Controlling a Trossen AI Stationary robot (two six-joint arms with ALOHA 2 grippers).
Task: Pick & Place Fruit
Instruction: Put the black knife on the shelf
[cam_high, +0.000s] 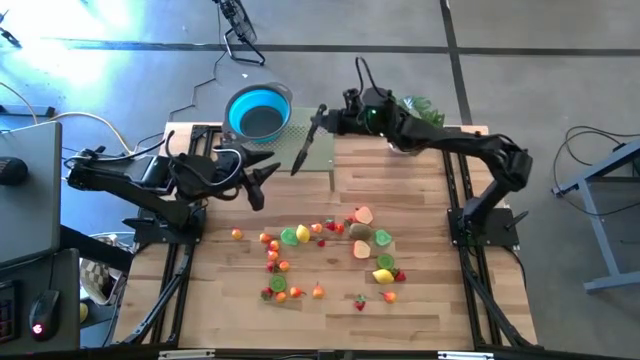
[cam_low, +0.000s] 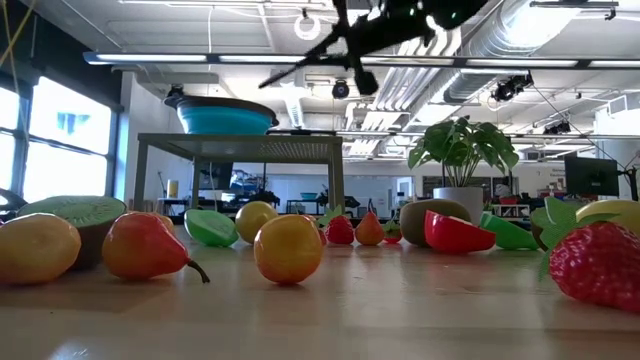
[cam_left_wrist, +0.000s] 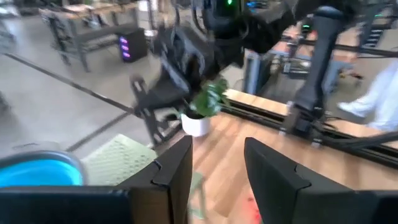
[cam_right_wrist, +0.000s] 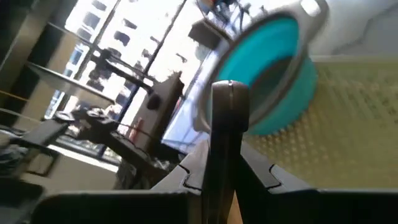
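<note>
Several small toy fruit pieces (cam_high: 290, 236) lie scattered on the wooden table's near half, and they fill the low view's foreground (cam_low: 288, 248). My right gripper (cam_high: 338, 121) reaches over the table's far side and is shut on a black-handled knife (cam_high: 304, 150), next to the blue bowl (cam_high: 258, 110). The bowl stands on a pale green perforated stand (cam_high: 315, 150). My left gripper (cam_high: 262, 180) hangs open above the table's left part, left of the knife's lower end, touching nothing. My right gripper pinches the knife's dark handle (cam_right_wrist: 225, 143) between its two fingers (cam_right_wrist: 261, 171); the handle's rounded end (cam_right_wrist: 229, 90) sticks out past them. It comes from the table's right, and the knife lies across the fingers. The knife is lifted clear and slants in the air (cam_low: 330, 45).
A potted leafy plant (cam_high: 420, 108) stands at the far right corner, behind the right arm. The green stand (cam_low: 240, 145) with the bowl takes up the far middle. Bare wood lies left and right of the fruit. A person in white (cam_left_wrist: 379, 99) shows beyond the table.
</note>
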